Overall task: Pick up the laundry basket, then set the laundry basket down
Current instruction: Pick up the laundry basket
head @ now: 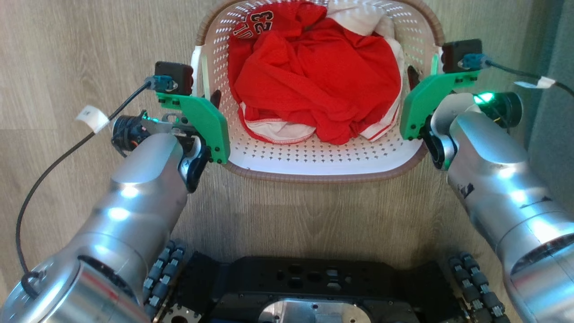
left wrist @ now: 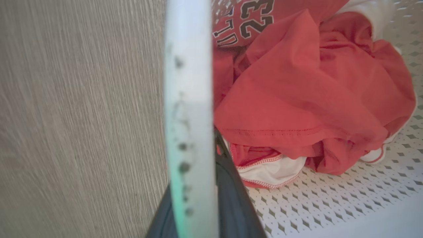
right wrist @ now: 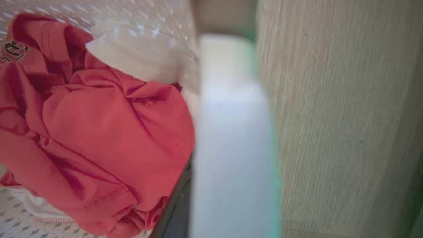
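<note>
currently: small white perforated plastic laundry basket, brown woven-look rim, heaped red and white clothes, directly ahead, over pale wood-grain floor. left gripper: clenched on white side handle, dark finger each side. right gripper: at opposite handle, one finger inside; clenched or loose, impossible to tell. likely status: grasp made, lift unconfirmed, setting down outstanding.

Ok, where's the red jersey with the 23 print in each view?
Head view: red jersey, top centre, inside the laundry basket.
Left wrist view: upper right, right of the white handle.
Right wrist view: left half, left of the handle.
Shared landmark: the basket's perforated white floor beneath it.
</note>
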Controlling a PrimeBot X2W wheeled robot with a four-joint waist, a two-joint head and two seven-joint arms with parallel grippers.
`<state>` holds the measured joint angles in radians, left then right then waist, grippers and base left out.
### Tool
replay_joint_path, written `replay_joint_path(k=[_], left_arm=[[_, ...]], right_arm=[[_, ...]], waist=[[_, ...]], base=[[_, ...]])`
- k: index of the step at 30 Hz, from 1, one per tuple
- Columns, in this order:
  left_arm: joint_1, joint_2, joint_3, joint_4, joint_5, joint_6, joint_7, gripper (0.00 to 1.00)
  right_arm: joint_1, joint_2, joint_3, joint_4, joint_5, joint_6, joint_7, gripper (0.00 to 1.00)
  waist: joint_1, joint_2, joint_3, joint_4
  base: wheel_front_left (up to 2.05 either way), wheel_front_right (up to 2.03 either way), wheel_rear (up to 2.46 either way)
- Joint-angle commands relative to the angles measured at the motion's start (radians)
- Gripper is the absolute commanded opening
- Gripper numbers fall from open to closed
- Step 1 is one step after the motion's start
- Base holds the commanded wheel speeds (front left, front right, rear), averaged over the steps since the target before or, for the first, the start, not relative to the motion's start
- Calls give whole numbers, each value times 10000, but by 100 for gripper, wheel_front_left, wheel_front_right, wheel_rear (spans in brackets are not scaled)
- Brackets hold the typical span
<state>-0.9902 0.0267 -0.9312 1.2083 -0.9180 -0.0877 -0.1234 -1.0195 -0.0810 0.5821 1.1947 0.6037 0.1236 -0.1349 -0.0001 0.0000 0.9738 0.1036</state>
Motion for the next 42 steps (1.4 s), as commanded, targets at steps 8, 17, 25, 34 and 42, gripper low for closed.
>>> replay_joint_path(k=[8, 17, 25, 34, 42], left_arm=[[32, 235, -370, -94, -478, -28, 14, 0], [194, 235, -1103, -310, -865, -201, 389, 0], [629, 235, -1957, -318, -1206, -404, 1552, 0], [1372, 241, -2793, -668, -1655, -427, 2453, 0], [2045, 481, -3162, -931, -1905, -428, 2770, 0]], right_arm=[[477, 13, 544, 46, 187, 71, -7, 0], [737, -81, 987, 57, 738, 71, 838, 0], [1257, -32, 1557, -111, 1376, 71, 2248, 0], [1826, -34, 2229, -355, 2127, 71, 3926, 0], [2399, -18, 2681, -654, 2661, 71, 4435, 0]], waist=[[1, 0, -96, 32], [1, 0, -744, 48], [1, 0, -2056, -117], [1, 0, -3931, -223], [1, 0, -5399, -176]], base=[[0, 0, 0], [0, 0, 0], [0, 0, 0], [0, 0, 0], [0, 0, 0]])
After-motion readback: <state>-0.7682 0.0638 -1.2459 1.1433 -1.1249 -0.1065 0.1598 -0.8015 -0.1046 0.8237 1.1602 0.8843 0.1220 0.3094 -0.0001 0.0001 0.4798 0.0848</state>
